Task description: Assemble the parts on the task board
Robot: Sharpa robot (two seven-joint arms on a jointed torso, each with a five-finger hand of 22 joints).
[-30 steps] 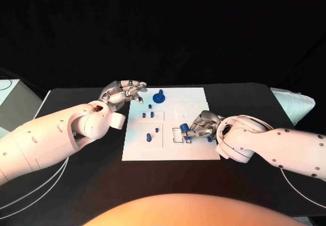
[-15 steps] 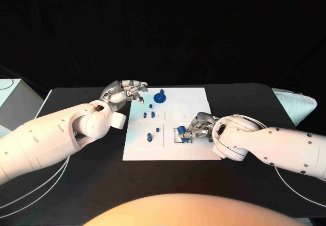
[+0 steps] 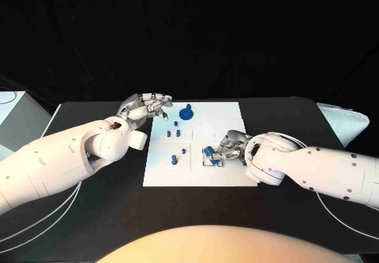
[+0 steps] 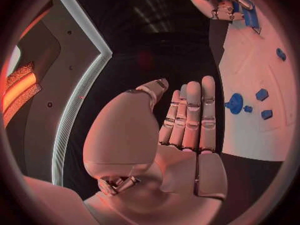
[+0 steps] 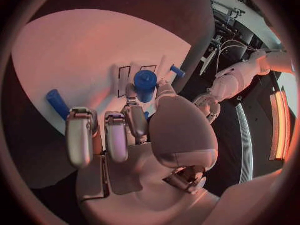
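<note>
The white task board lies mid-table. My right hand hovers low over the board's near-right area and pinches a blue cylinder between thumb and fingers; the cylinder stands over the outlined slots. My left hand is at the board's far-left corner, empty, its fingers straight and side by side. A blue gear-like piece stands near the far edge. Small blue pegs stand in the board's left half.
A pale box stands beyond the table's left edge and a white padded object at its right edge. Black table surrounds the board. A loose blue peg lies on the board beside my right fingers.
My right hand has shifted a little to the left across the board, carrying the blue cylinder with it. The left hand has stayed in place.
</note>
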